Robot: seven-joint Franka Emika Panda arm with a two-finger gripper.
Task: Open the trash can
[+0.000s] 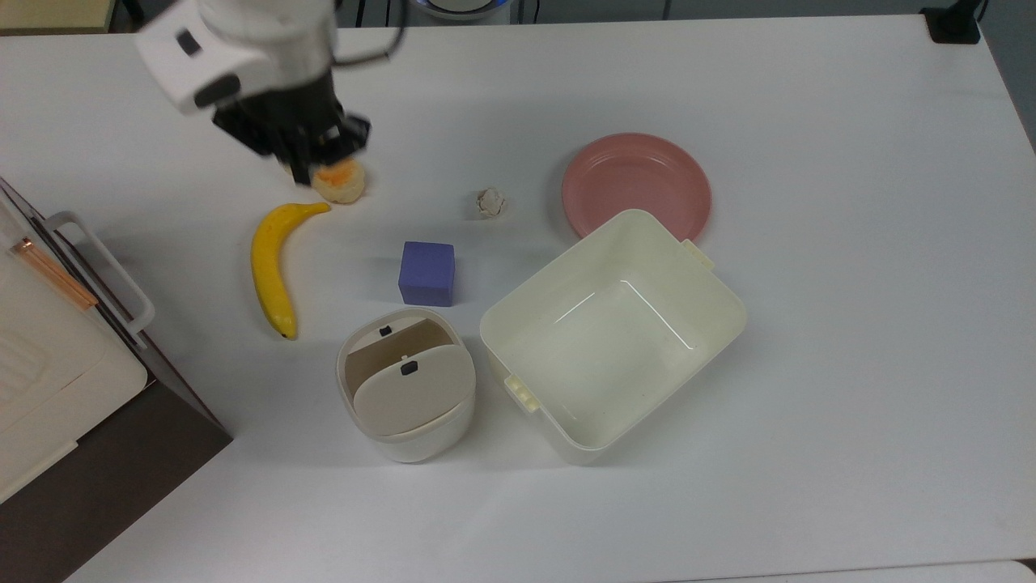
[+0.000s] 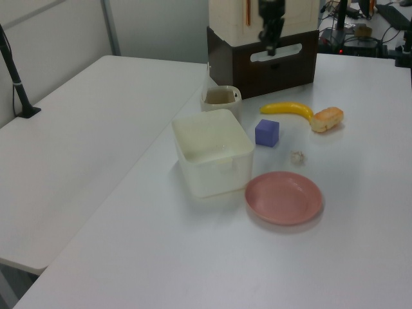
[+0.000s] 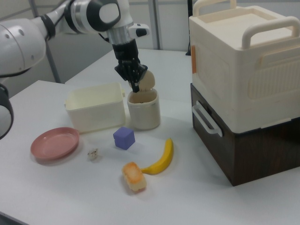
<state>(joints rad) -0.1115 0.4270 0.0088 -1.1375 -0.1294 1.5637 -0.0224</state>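
The white worktop [image 1: 809, 405] fills most of the top view. At the left edge of the top view stands a cream box with handles [image 3: 243, 61] on a dark brown base [image 3: 234, 140]; no writing can be read on it. The robot arm [image 3: 56, 21] enters the right view from the upper left. Its end effector [image 1: 303, 158] is at the upper left of the top view, above the worktop, just beside the orange bread piece [image 1: 340, 182]; its fingers are shut.

The lidless cream tub [image 1: 615, 332] sits at the middle of the top view, and the pink plate [image 1: 637, 185] lies just above it in the frame, very near the tub's corner.

The trash can [image 1: 405, 389] stands in the lower middle of the top view, just beside the tub on the top view's left. Its beige lid [image 1: 414, 390] is tilted up, and the inside is visible behind it. A small black button [image 1: 385, 330] is at the rim.

The banana [image 1: 271, 263] lies at the left of the trash can, a little higher in the frame. The purple cube [image 1: 426, 273] is just above the trash can in the frame. A small crumpled white scrap [image 1: 490, 202] lies between the bread piece and the plate.

No brand or label is readable anywhere.
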